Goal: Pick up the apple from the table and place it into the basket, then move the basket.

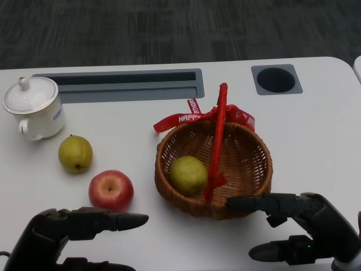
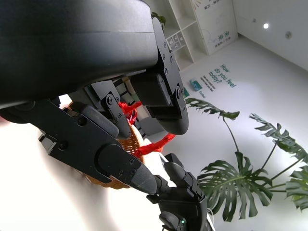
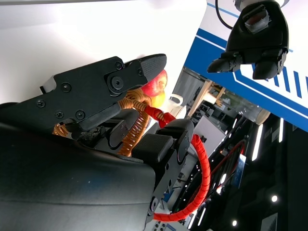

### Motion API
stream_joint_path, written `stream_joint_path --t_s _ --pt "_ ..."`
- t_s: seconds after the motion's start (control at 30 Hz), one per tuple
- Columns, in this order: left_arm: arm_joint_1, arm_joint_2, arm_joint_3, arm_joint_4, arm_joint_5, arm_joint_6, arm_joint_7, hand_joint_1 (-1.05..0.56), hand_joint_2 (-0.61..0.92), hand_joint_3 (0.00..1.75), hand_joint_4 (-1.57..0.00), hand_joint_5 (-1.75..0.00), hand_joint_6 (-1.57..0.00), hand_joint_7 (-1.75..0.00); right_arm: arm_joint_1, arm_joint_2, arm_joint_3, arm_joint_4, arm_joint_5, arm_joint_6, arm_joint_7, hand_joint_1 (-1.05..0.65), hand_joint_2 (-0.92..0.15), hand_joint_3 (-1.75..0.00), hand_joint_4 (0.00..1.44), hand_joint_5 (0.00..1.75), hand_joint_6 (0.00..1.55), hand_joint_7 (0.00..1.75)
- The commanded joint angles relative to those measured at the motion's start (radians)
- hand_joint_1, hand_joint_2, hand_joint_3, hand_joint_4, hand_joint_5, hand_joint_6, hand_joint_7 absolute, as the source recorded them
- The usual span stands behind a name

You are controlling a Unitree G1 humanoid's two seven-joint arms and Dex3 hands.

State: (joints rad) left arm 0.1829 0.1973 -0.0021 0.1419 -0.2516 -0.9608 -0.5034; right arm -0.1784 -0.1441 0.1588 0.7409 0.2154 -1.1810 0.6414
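Observation:
A red apple [image 1: 111, 190] lies on the white table, left of the wicker basket [image 1: 248, 164]. The basket has a red upright handle [image 1: 218, 141] and a red ribbon, and a yellow-green fruit [image 1: 188, 174] lies in it. My left hand [image 1: 79, 228] hovers just in front of the apple, fingers stretched to the right, holding nothing. My right hand [image 1: 299, 226] is at the basket's front right, empty, with its upper finger reaching the front rim. In the right wrist view the apple [image 3: 156, 86] shows beyond the handle [image 3: 204, 168].
A yellow-green pear [image 1: 75, 153] sits behind the apple, and a white lidded cup [image 1: 32, 107] stands at the back left. A long grey slot [image 1: 130, 84] and a round hole [image 1: 276, 79] are set into the table's far side.

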Motion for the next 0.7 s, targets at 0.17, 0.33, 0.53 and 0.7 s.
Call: stream_joint_path --t_s 0.17,0.33,0.53,0.7 --pt "0.0 0.009 0.006 0.012 -0.005 -0.004 0.006 -0.39 0.72 0.0 -1.06 -0.01 -0.98 0.0 -0.004 -0.001 -0.019 0.005 0.017 -0.009 0.007 -0.44 -0.77 0.0 0.78 0.0 0.74 0.0" --pt "0.0 0.01 0.005 0.014 -0.01 -0.007 0.004 -0.4 0.73 0.0 -1.06 -0.01 -0.99 0.0 0.003 -0.004 -0.022 -0.009 0.015 0.004 0.009 -0.46 -0.76 0.0 0.78 0.0 0.74 0.0" --pt "-0.001 0.016 0.003 0.016 -0.021 -0.008 -0.005 -0.38 0.72 0.0 -1.06 0.0 -0.98 0.0 0.008 -0.018 -0.02 -0.026 0.012 0.02 0.023 -0.52 -0.74 0.0 0.76 0.0 0.71 0.0" --pt "0.001 0.014 0.008 0.01 -0.009 -0.006 0.005 -0.39 0.72 0.0 -1.04 0.0 -0.96 0.0 0.011 -0.021 -0.024 -0.033 0.014 0.023 0.031 -0.52 -0.74 0.0 0.75 0.0 0.71 0.0"
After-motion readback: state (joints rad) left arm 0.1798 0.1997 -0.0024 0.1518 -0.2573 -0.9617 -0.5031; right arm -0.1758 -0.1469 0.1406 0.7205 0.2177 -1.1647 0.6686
